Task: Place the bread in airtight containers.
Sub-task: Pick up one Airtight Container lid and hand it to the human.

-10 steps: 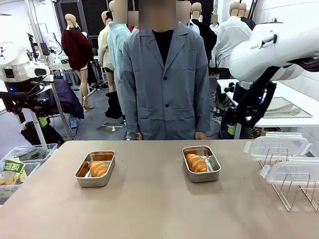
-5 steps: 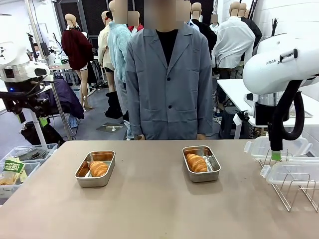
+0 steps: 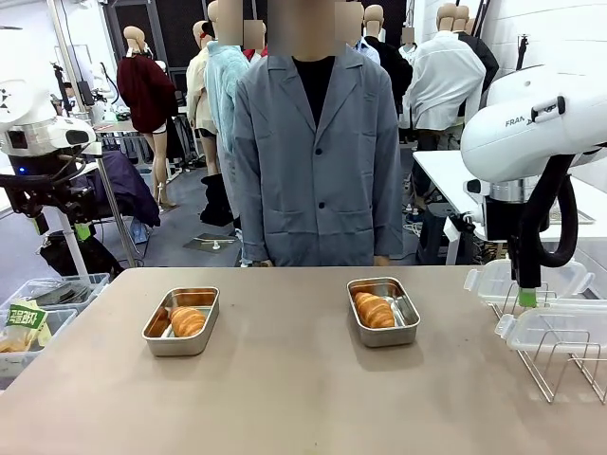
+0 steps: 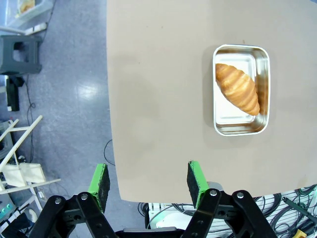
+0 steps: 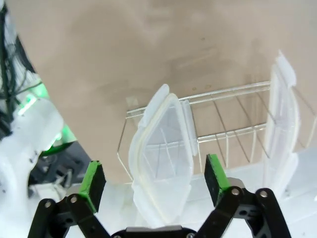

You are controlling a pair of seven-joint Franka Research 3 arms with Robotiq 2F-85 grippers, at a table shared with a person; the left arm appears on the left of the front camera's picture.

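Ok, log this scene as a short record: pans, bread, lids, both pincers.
Left pan: rectangular stainless-steel pan, golden-brown croissant inside, no lid
Right pan: matching steel pan, second croissant inside, no lid
Lids: far clear plastic lid and near clear plastic lid, standing in wire rack
Left pincer: open, empty, above edge of tan table
Right pincer: open, lined up on one lid, not gripping

croissants (image 3: pixel 188 321) in pans (image 3: pixel 178 348), lids (image 3: pixel 555 327) right
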